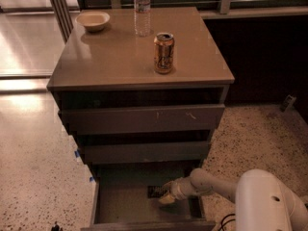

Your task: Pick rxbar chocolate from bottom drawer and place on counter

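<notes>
The bottom drawer stands pulled open under the two upper drawers. The rxbar chocolate, a small dark flat bar, lies on the drawer floor toward the back right. My gripper reaches down into the drawer from the right on a pale arm, and its tip sits at the bar's right end, touching or just over it. The counter is the glossy tan top of the cabinet above.
On the counter stand an orange drink can, a clear water bottle and a pale bowl. My white arm housing fills the lower right. Speckled floor lies around the cabinet.
</notes>
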Robot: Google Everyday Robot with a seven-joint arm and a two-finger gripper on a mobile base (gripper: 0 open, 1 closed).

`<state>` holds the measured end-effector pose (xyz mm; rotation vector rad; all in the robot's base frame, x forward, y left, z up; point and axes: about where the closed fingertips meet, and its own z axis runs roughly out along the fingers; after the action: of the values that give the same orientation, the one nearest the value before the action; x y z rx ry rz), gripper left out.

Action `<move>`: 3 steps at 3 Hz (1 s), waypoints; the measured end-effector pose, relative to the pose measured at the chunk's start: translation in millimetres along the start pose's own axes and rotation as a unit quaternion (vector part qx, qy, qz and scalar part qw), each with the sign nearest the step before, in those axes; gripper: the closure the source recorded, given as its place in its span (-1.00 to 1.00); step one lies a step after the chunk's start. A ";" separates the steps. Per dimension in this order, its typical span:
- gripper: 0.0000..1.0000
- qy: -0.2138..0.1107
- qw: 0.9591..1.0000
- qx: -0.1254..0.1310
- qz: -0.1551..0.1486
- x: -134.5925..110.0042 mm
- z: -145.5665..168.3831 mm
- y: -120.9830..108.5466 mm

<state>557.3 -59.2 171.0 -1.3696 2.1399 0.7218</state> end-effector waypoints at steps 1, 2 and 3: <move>-0.96 -0.003 1.000 0.000 -0.009 4.3 8.2 0.6; -0.96 -0.015 1.000 0.003 -0.017 12.0 20.1 -1.3; -0.90 -0.026 0.999 0.008 -0.026 20.6 35.1 -5.6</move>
<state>559.1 -51.4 130.7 -1.3776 2.0577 0.7115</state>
